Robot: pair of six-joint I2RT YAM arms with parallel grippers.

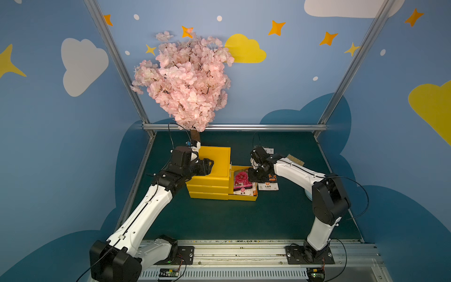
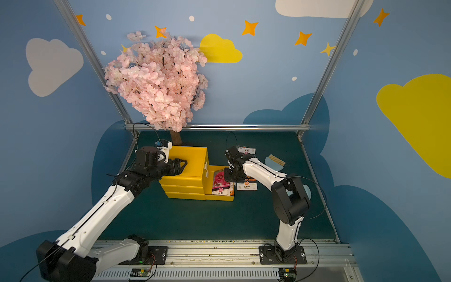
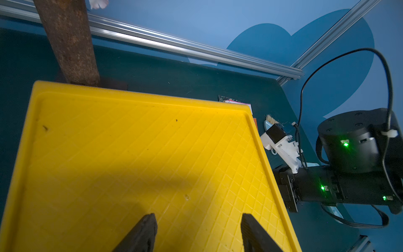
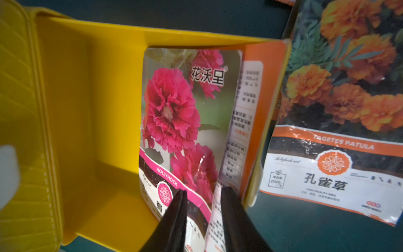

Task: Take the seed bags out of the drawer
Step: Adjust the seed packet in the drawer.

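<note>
Right wrist alone shows right jaws parted over hollyhock bag (image 4: 172, 113); left jaws parted

The left arm (image 1: 146, 207) reaches out over the yellow box (image 1: 219, 156). The left gripper (image 1: 209, 164) hangs just above the box top, fingers apart, holding nothing. The right arm (image 1: 292, 168) bends down beside the box. The right gripper (image 4: 202, 191) points down, fingers a little apart.
</note>
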